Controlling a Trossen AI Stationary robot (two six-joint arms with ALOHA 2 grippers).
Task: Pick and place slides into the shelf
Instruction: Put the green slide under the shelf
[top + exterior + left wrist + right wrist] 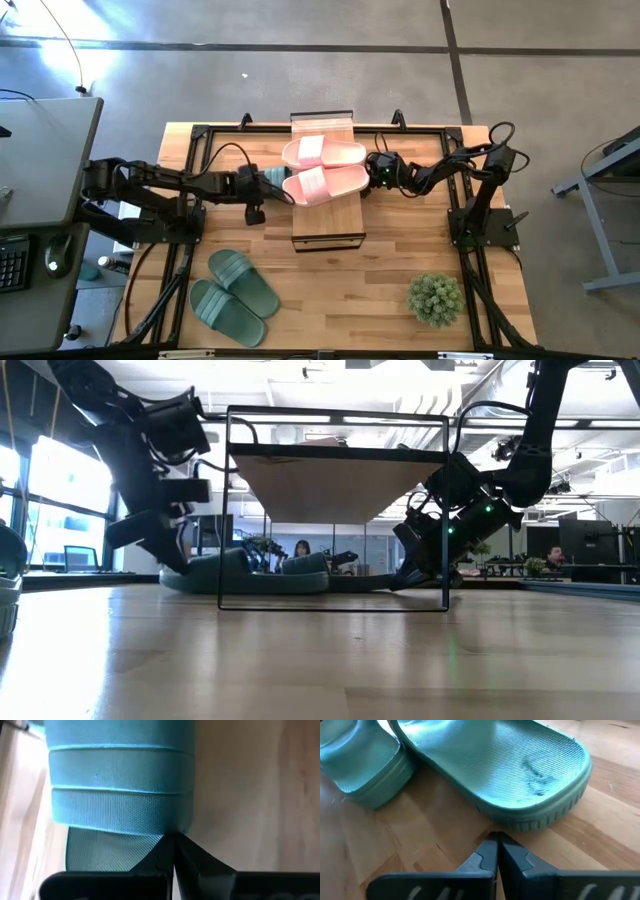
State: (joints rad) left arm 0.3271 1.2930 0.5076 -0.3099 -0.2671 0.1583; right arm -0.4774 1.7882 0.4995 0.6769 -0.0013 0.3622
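Observation:
The shelf (327, 215) stands mid-table with two pink slides (325, 168) on its plank top. Two green slides (250, 573) lie on the table under it, and the end of one (273, 178) pokes out on the left. My left gripper (173, 839) is shut at that slide's ribbed strap (117, 785). My right gripper (496, 837) is shut on the shelf's right side, its tips just short of a green slide's heel (540, 815), with wood showing between. Two more green slides (235, 297) lie near the table's front left. My left gripper sets its shut fingertips against the strap's edge (161, 832), close to the slide's side, touching with the tips only. It slants down at the slide from the table's left. The slide lies flat on the table, sole down.
A small potted plant (436, 297) stands at the near right. The shelf's thin black frame legs (222, 510) stand on either side of the slides below it. Bare wood lies between the plant and the front-left slides. People sit in the room beyond the table.

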